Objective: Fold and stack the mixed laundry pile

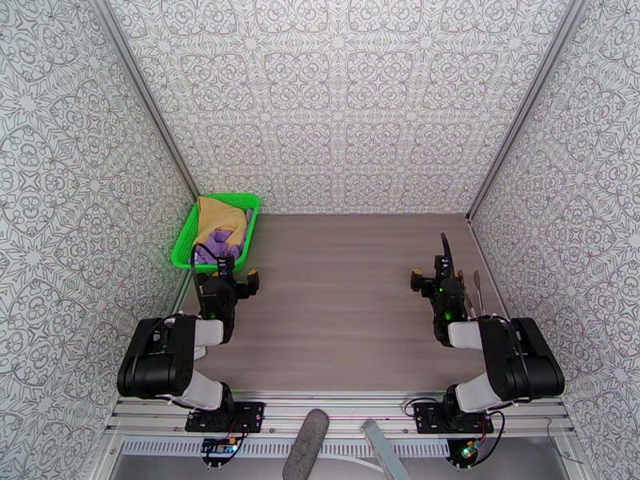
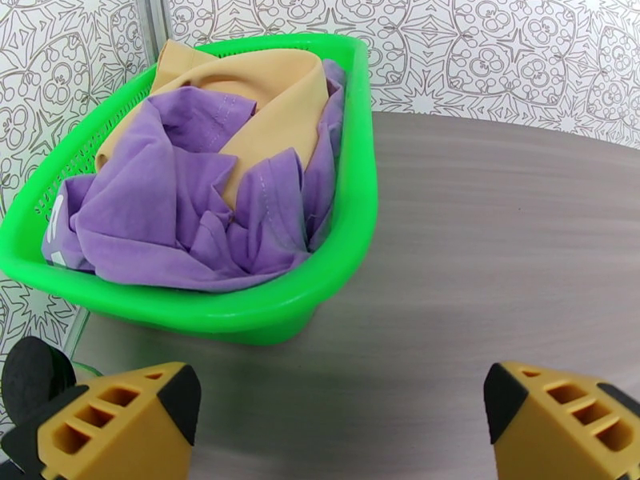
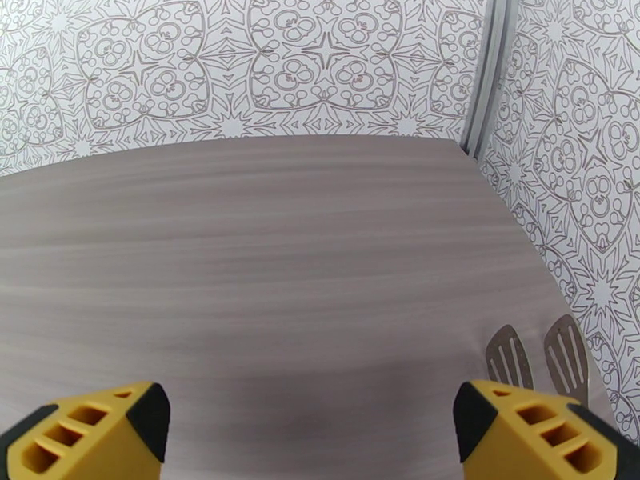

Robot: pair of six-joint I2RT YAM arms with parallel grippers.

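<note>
The mixed laundry pile lies crumpled in a green mesh basket at the table's far left corner. A mustard-tan garment sits at the back, and a purple T-shirt with a small white mark is bunched in front of it. My left gripper hovers just short of the basket's near end, open, with nothing between its yellow fingers. My right gripper hangs open over bare table on the right side.
Two metal slotted spatulas lie by the right wall, beside my right gripper. Patterned walls close in the table on the left, back and right. Bare grey wood-grain tabletop stretches between the two arms.
</note>
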